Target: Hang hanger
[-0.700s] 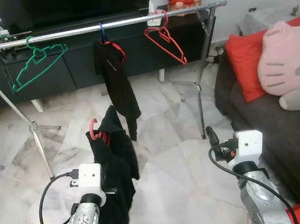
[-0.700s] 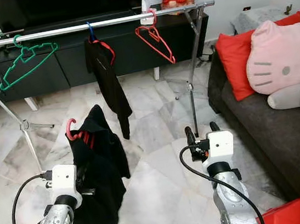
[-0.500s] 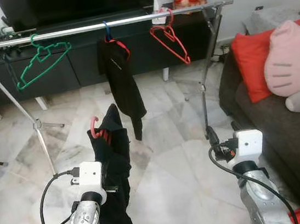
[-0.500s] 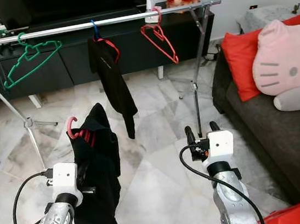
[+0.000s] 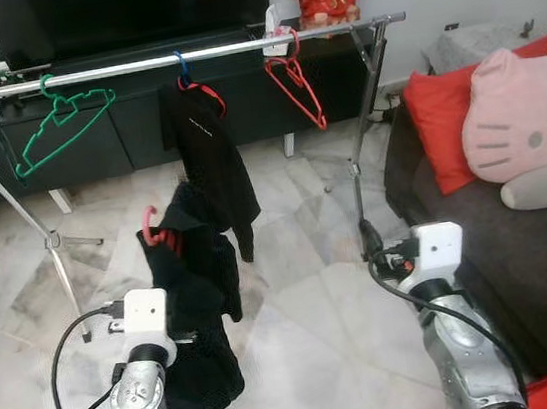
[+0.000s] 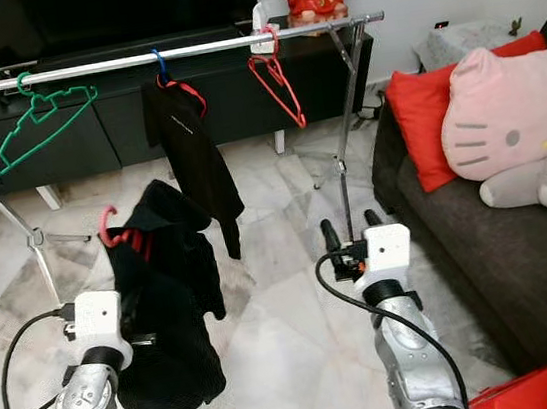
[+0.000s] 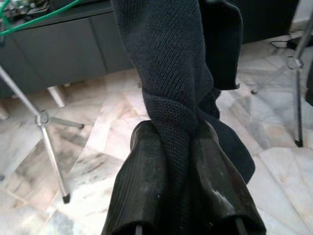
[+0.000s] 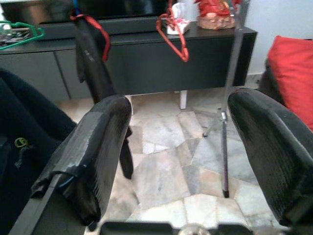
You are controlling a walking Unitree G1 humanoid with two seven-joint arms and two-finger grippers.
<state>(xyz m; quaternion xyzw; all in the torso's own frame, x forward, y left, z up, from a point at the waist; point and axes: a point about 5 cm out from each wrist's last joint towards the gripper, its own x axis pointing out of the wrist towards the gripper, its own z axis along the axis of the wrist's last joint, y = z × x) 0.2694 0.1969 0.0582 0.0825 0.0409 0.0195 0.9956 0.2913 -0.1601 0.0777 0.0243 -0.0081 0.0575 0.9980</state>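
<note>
Marble floor (image 5: 298,312) runs up to a metal rail (image 5: 134,65) that stands in front of a dark cabinet (image 5: 142,121), with a sofa (image 5: 519,233) off to the rail's right end. On the rail hang a green hanger (image 5: 56,122), a black garment (image 5: 208,153) and a red hanger (image 5: 296,85).

The left gripper (image 7: 178,196) is closed tight on a fold of a black sweater (image 5: 194,306), which is draped over a pink hanger (image 5: 150,226); its hook sticks up above the cloth, well below the rail and short of it. The right gripper (image 8: 193,161) is wide open and holds nothing, pointing toward the rail's right post (image 5: 364,122).

The hook has to go up and forward to reach the rail. The bare stretch between the green hanger and the black garment lies nearly straight ahead of the left arm, so that arm is the nearer one. The sweater hangs long and limp below the fingers, so it will likely swing as it rises.
</note>
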